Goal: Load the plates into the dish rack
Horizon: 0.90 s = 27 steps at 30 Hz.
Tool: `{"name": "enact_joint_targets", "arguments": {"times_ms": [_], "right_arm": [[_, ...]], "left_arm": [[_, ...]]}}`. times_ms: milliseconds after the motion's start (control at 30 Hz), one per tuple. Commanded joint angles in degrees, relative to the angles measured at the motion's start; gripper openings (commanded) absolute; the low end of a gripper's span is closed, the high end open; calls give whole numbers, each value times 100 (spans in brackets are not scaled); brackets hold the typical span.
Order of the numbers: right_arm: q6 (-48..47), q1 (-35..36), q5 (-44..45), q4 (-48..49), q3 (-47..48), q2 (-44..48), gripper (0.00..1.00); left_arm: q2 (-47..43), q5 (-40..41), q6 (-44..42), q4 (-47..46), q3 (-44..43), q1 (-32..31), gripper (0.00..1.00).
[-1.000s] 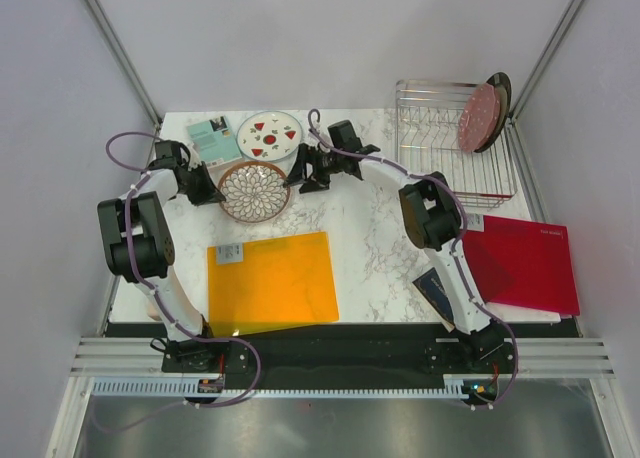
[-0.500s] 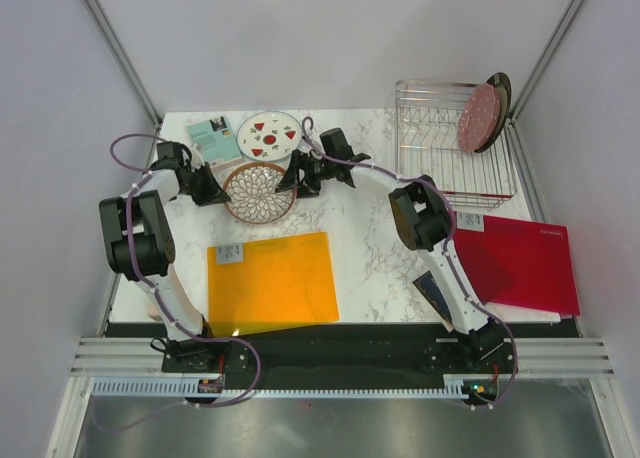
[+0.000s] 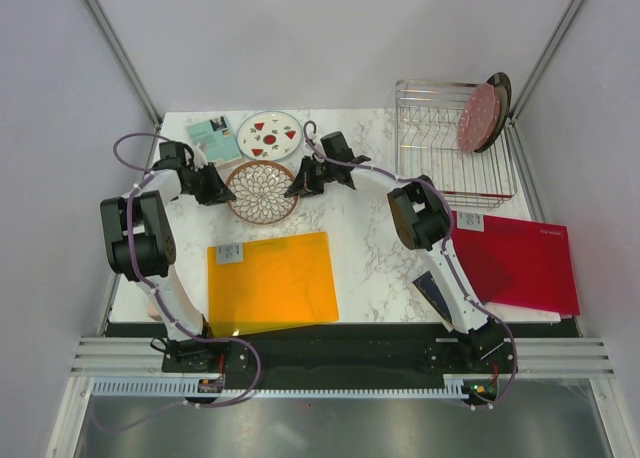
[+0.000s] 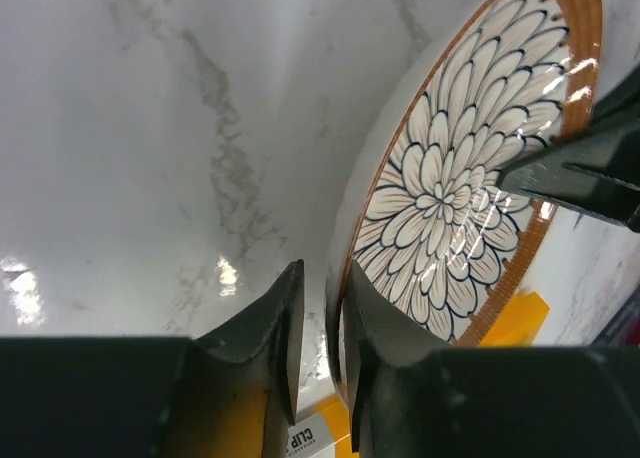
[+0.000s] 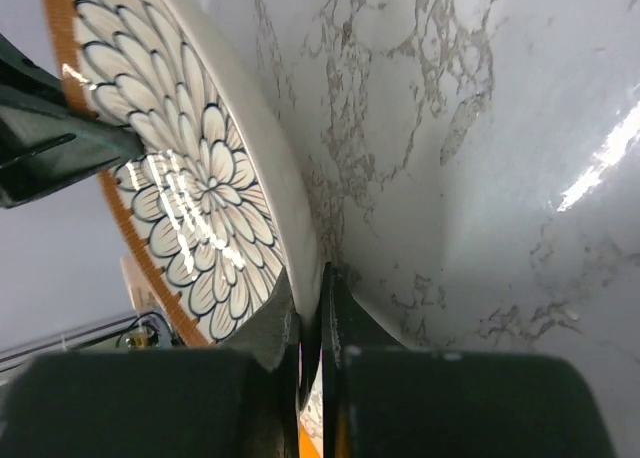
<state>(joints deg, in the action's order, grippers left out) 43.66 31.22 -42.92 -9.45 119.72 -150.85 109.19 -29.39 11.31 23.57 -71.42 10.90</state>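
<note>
Here, right gripper [image 5: 312,290] pinches lattice plate [image 5: 190,178] (its rim).

orange sheet [image 3: 272,280] front-left | red sheet [image 3: 520,263] right | teal card [image 3: 212,138] back-left

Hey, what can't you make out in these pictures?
Dark-rimmed plate: top view, mostly hidden behind the pink plate in the dish rack.
Whether the left fingers pinch the floral plate: left wrist view, the fingers cover its rim.
Label on the orange sheet: top view, print too small.
</note>
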Motion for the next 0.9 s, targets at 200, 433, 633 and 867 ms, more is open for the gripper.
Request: {"name": "enact_joint_targets", "arguments": {"times_ms": [200,433,633,867], "right_arm": [[-1463,-406,152,-785,209,1346,0],[-2464,-1293,1441,-2110,1060,2471,0],[-3214,-1312,4874,-1993,1810,3350,0],[-5260,-907,8983,-76,624,4124,0]], "left_arm": [[-861,548,-348,-55,-345,-70,54],[-2418,444,-358,-1195,-172,88,60],[-2402,-93,345,-1531,75,36,61],[-2455,64,381,-1760,374,-386,61]]}}
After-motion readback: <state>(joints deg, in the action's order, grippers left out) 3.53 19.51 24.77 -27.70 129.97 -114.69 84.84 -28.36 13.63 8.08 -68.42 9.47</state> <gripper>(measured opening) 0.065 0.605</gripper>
